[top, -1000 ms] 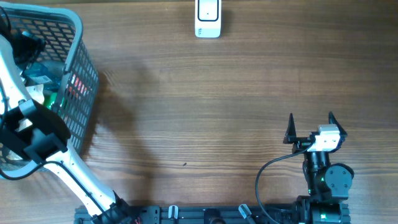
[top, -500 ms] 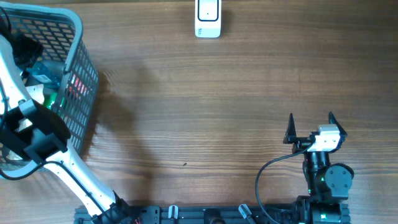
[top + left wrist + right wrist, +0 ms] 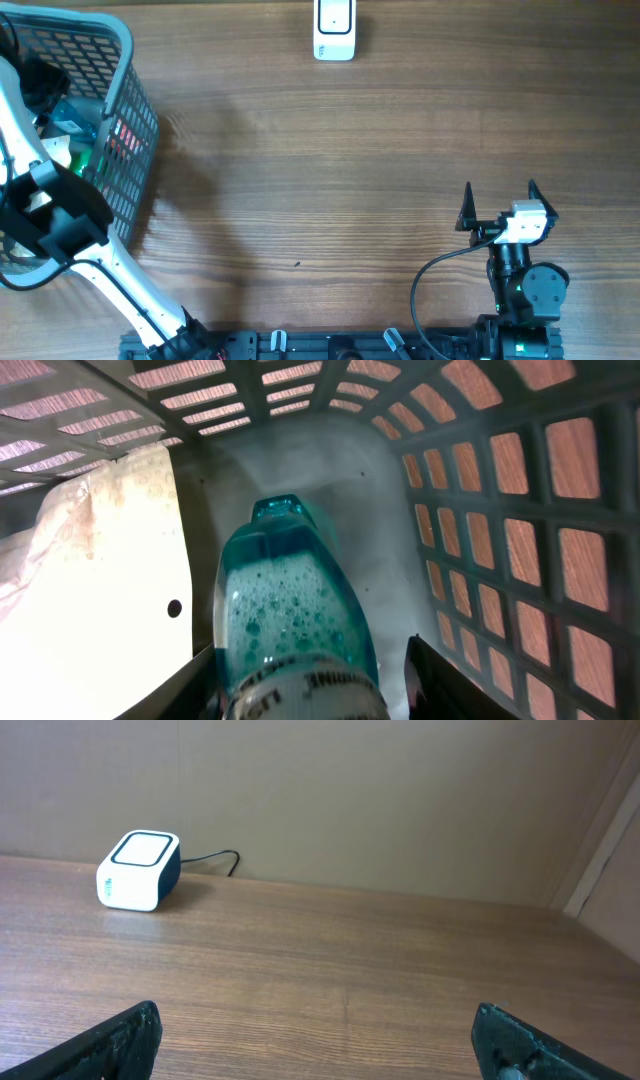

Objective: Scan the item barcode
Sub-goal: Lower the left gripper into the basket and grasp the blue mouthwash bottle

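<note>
A teal bottle [image 3: 290, 590] of bubbly liquid with a white printed label lies inside the grey mesh basket [image 3: 132, 120]. My left gripper [image 3: 310, 660] reaches down into the basket and straddles the bottle. Its left finger [image 3: 200, 680] rests against the bottle's side. A thin gap shows between the bottle and the right finger [image 3: 440, 680]. No barcode shows. The white scanner box [image 3: 334, 28] stands at the table's far edge, also in the right wrist view [image 3: 139, 870]. My right gripper [image 3: 500, 195] hovers wide open over bare wood at the front right, holding nothing.
A white plastic bag [image 3: 100, 580] lies beside the bottle on its left, and the basket wall [image 3: 500, 510] rises close on the right. Other packets, green and red, fill the basket [image 3: 100, 150]. The scanner's cable [image 3: 225, 860] runs off behind it.
In the overhead view the dark head of my left gripper has shifted slightly inside the basket. The right arm and the scanner have not moved.
</note>
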Tool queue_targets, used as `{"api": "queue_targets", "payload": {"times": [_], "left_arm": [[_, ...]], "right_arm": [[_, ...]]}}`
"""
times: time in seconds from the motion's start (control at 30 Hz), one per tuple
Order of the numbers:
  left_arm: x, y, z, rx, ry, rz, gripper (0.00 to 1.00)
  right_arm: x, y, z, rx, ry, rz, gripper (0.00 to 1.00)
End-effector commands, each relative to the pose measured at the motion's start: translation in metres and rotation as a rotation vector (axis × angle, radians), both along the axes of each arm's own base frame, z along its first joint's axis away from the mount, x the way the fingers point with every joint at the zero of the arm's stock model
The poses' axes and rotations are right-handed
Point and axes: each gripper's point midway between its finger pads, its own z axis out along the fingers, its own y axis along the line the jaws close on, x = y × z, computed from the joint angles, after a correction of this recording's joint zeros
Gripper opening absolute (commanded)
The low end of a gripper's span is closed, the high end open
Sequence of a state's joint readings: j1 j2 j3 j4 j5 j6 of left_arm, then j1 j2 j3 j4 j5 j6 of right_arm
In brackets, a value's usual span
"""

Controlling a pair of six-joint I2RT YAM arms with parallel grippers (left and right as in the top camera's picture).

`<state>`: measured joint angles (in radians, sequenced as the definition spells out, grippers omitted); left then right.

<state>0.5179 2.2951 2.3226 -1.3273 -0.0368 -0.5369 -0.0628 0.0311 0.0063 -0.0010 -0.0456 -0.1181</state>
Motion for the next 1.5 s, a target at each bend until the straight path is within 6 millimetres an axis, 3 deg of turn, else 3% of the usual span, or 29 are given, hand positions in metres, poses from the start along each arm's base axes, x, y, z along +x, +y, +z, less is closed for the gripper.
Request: {"api": "queue_targets", "payload": {"times": [0.0, 0.17, 0.2, 0.23, 0.27, 0.4, 0.77, 1.07, 1.27, 1.47], "left_arm": [[-0.004, -0.001, 0.04, 0.049, -0.068, 0.005, 0.51], [-0.008, -0.003, 0.069, 0.08, -0.123, 0.006, 0.49], [-0.008, -0.003, 0.072, 0.084, -0.128, 0.006, 0.52], [-0.009, -0.003, 0.073, 0.084, -0.129, 0.006, 0.66], [-0.01, -0.003, 0.072, 0.084, -0.123, 0.007, 0.71], [-0.013, 0.003, 0.072, 0.118, -0.104, 0.021, 0.76], [-0.008, 0.007, 0.073, 0.127, -0.129, 0.044, 0.69], [-0.002, 0.008, 0.047, 0.101, -0.082, 0.041, 0.74], [0.001, 0.009, 0.037, 0.094, -0.069, 0.038, 0.85], [0.003, 0.008, 0.011, 0.066, -0.022, 0.04, 0.87]], "right_arm": [[0.0, 0.002, 0.0, -0.01, -0.001, 0.012, 1.0], [0.0, 0.002, 0.0, -0.01, -0.001, 0.012, 1.0], [0.0, 0.002, 0.0, -0.01, -0.001, 0.012, 1.0], [0.0, 0.002, 0.0, -0.01, -0.001, 0.012, 1.0], [0.0, 0.002, 0.0, -0.01, -0.001, 0.012, 1.0], [0.0, 0.002, 0.0, -0.01, -0.001, 0.012, 1.0], [0.0, 0.002, 0.0, -0.01, -0.001, 0.012, 1.0], [0.0, 0.002, 0.0, -0.01, -0.001, 0.012, 1.0], [0.0, 0.002, 0.0, -0.01, -0.001, 0.012, 1.0], [0.0, 0.002, 0.0, -0.01, -0.001, 0.012, 1.0]]}}
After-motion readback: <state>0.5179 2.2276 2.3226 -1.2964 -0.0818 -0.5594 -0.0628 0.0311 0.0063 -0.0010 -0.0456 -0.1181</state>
